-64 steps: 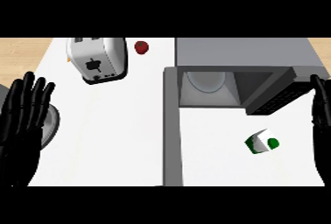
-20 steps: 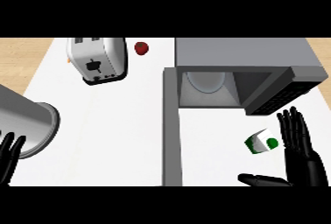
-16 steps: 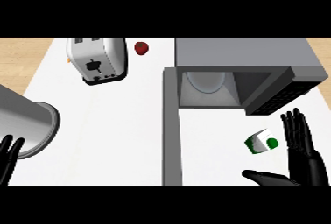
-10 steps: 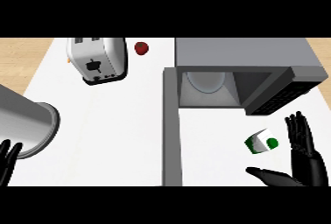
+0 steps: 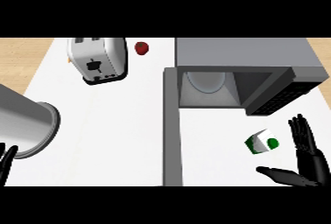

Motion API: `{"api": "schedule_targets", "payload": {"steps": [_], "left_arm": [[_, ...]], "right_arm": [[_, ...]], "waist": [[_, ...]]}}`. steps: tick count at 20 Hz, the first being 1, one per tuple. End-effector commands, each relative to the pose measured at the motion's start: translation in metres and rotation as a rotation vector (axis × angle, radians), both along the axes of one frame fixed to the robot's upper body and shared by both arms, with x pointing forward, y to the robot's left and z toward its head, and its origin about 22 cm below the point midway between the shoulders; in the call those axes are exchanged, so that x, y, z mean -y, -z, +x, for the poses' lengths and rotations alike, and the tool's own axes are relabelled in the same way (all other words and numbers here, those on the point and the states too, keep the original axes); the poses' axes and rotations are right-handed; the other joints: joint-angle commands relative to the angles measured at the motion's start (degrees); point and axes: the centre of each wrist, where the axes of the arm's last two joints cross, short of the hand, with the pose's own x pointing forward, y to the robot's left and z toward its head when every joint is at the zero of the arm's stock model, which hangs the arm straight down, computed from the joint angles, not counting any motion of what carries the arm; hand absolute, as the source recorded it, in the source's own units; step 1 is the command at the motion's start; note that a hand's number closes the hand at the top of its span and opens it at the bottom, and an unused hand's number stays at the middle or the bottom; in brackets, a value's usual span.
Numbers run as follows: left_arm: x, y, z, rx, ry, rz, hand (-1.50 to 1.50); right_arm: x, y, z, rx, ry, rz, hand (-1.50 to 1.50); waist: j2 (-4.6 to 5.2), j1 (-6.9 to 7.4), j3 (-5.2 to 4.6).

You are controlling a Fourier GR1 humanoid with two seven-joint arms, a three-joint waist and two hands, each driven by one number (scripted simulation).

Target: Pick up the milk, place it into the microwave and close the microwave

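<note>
Your right hand (image 5: 313, 166) stands spread just beside the milk carton (image 5: 261, 142), not gripping; close off-centre and you may knock it across the surface (image 5: 129, 131).

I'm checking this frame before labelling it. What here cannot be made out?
In the head view:
Left robot hand: mostly cut off by the left edge.
Microwave inside: its roof hides the back; the plate shows only partly.
Red thing beside the toaster: too small to identify.
Milk: print too small to read.
</note>
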Motion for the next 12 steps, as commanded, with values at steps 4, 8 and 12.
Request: {"api": "schedule_targets", "payload": {"steps": [4,8,12], "left_arm": [[-0.012,0.018,0.004,0.001,0.000,-0.016,-1.50],[0.011,-0.008,0.000,0.004,0.005,-0.012,-1.50],[0.002,-0.003,0.000,-0.004,-0.016,-0.013,-1.50]], "right_arm": [[0.023,0.025,0.010,-0.054,-0.001,-0.025,-1.50],[0.010,0.036,0.027,-0.067,0.004,-0.044,-1.50],[0.015,0.052,0.010,-0.086,0.034,-0.046,-1.50]], "waist": [[0.05,0.09,0.00],[0.05,0.17,0.03],[0.00,0.01,0.01]]}}
